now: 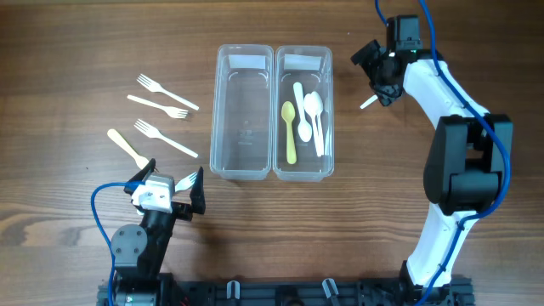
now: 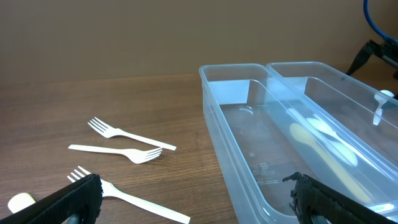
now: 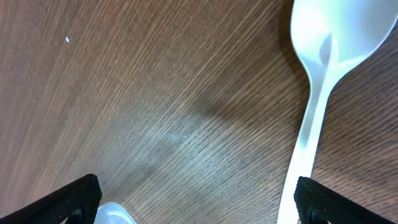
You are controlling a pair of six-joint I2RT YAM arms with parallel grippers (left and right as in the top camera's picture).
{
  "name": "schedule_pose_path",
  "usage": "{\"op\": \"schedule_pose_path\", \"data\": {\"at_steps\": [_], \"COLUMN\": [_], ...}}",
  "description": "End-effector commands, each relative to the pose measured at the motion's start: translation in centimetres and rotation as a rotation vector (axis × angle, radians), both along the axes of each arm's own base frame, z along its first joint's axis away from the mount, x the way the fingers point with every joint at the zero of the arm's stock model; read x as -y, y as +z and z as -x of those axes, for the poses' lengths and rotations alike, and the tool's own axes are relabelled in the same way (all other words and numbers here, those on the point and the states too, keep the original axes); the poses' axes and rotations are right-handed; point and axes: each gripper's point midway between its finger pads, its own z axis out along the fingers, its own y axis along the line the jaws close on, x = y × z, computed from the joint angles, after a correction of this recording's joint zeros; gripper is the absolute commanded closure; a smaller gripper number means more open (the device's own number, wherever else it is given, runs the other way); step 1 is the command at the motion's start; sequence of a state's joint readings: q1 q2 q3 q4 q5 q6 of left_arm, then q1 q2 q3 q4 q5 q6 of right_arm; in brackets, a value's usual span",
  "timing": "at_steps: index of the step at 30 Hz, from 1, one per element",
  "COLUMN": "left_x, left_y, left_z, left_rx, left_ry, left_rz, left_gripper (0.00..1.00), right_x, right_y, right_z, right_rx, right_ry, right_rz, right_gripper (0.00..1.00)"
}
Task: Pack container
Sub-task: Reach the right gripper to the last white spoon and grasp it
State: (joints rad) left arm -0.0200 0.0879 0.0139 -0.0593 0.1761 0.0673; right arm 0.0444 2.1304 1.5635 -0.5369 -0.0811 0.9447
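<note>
Okay, spoons in one tub, forks out on the table

We see two clear tubs touching side by side. The right tub [image 1: 303, 61] holds a yellow spoon [image 1: 290, 132] and a few white spoons [image 1: 313, 106], and the left tub [image 1: 245, 127] sits beside it. Four forks [image 1: 167, 92] and a cream utensil [image 1: 126, 146] lie on the table [image 1: 68, 51] left of the tubs. Our right gripper [image 1: 374, 76] hangs over a loose white spoon [image 3: 314, 93] lying flat on the wood right of the tubs, fingers spread wide and gripping nothing. Our left gripper [image 1: 174, 172] sits near the front edge by the left tub, also wide open with nothing in it.
</note>
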Motion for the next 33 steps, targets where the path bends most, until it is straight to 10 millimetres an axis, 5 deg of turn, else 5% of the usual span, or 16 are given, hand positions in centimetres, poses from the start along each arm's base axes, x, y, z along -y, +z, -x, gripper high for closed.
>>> {"op": "schedule_pose_path", "data": {"at_steps": [1, 8, 11, 17, 22, 27, 33], "left_x": [0.1, 0.1, 0.1, 0.1, 0.1, 0.1, 0.1], "left_y": [-0.3, -0.3, -0.3, -0.3, -0.3, -0.3, -0.3], "left_z": [0.0, 0.0, 0.0, 0.0, 0.0, 0.0, 0.0], "left_rx": [-0.002, -0.002, -0.002, -0.002, -0.002, -0.002, -0.002], "left_ry": [-0.004, -0.004, -0.004, -0.004, -0.004, -0.004, -0.004], "left_rz": [-0.015, -0.015, -0.015, -0.015, -0.015, -0.015, -0.015], "left_gripper": [0.00, 0.00, 0.00, 0.00, 0.00, 0.00, 0.00], "right_x": [0.5, 0.0, -0.1, -1.4, 0.1, 0.8, 4.1], "right_y": [-1.2, 0.0, -1.4, -4.2, -6.0, -6.2, -5.4], "right_z": [-0.1, -2.3, -2.5, -1.0, 3.2, 4.6, 4.9], "right_rx": [-0.007, 0.095, 0.083, -0.005, -0.196, -0.245, -0.245], "right_ry": [-0.011, -0.001, -0.002, 0.031, -0.038, 0.037, 0.094], "right_rz": [0.027, 0.001, -0.002, -0.070, -0.028, 0.023, 0.128], "right_gripper": [0.00, 0.00, 0.00, 0.00, 0.00, 0.00, 0.00]}}
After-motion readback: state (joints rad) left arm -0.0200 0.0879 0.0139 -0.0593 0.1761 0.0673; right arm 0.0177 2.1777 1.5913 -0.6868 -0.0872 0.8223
